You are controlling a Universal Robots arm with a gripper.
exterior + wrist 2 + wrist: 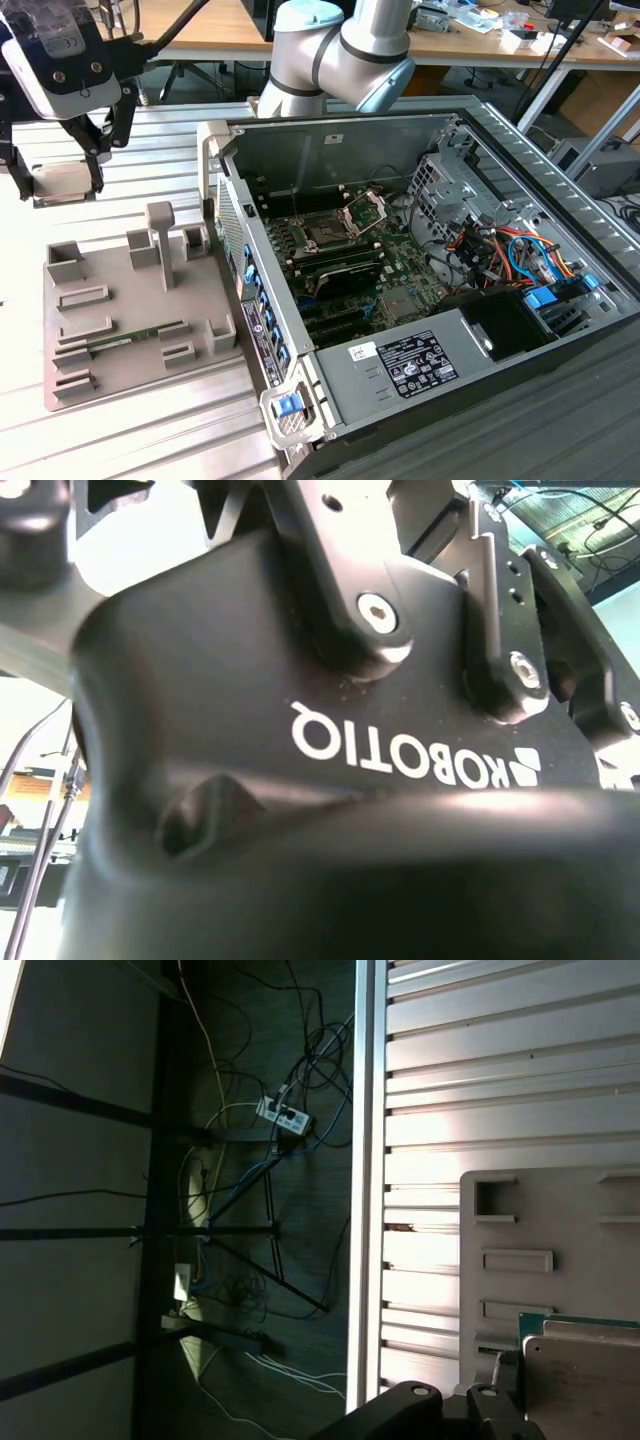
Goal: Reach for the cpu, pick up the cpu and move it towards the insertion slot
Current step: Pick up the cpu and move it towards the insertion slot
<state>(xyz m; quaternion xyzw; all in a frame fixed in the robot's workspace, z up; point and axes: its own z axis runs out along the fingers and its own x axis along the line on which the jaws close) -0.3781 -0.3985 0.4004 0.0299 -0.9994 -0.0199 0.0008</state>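
The cpu (62,180), a flat pale square, hangs above the slatted metal table at the exterior view's far left, beside the grey holder plate (130,300). My gripper (60,188) is shut on it, one black finger on each side. In the first wrist view the cpu (585,1380) has a pale top with a green edge and sits next to the dark fingers (440,1410). The insertion slot (325,235) is a dark square socket inside the open computer case. Its silver frame (365,210) is swung up. The slot lies far off to the exterior view's right of the gripper.
The holder plate carries upright posts (160,240) and a long green memory stick (135,338). The case's raised side wall (225,190) stands between the plate and the motherboard. Cables (510,250) and a drive cage (440,180) crowd the case's right side. My arm (340,50) stands behind the case.
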